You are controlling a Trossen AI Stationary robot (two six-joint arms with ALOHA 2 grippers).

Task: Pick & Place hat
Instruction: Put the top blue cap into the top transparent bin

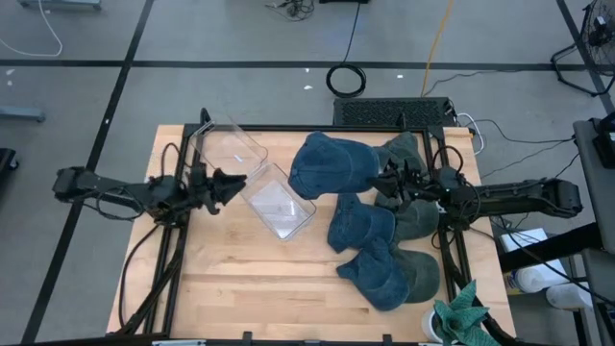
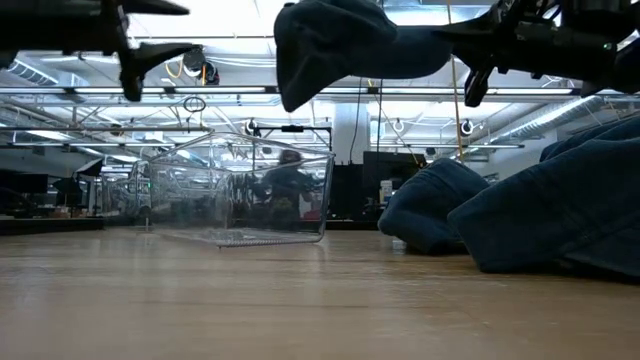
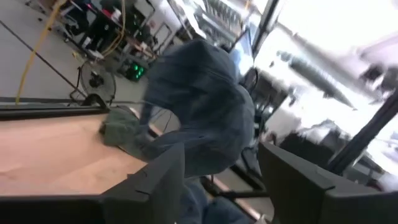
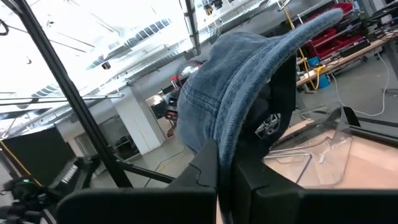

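Note:
A blue denim hat [image 1: 327, 163] hangs in the air above the table's far middle, and my right gripper [image 1: 386, 179] is shut on it. In the low view the hat [image 2: 340, 45] is well clear of the wood. A clear plastic bin [image 1: 261, 187] rests on the table to the hat's left. At the bin's left side my left gripper [image 1: 238, 183] is open and holds nothing. Its wrist view looks between its fingers [image 3: 158, 180] toward the hat [image 3: 199, 106]. My right gripper pinches an edge of the denim hat [image 4: 235, 130] between its two shut fingers [image 4: 205, 165]. It comes at the hat about level from the table's right side. The hat is lifted clear of the table, and its crown [image 4: 205, 93] bulges out beyond the fingers.
Several more hats, blue [image 1: 363, 226] and dark green [image 1: 415, 219], lie piled on the table's right half under and near the right arm. A green potted plant sits at the near right corner. Bare wood [image 1: 250, 279] spreads over the near left.

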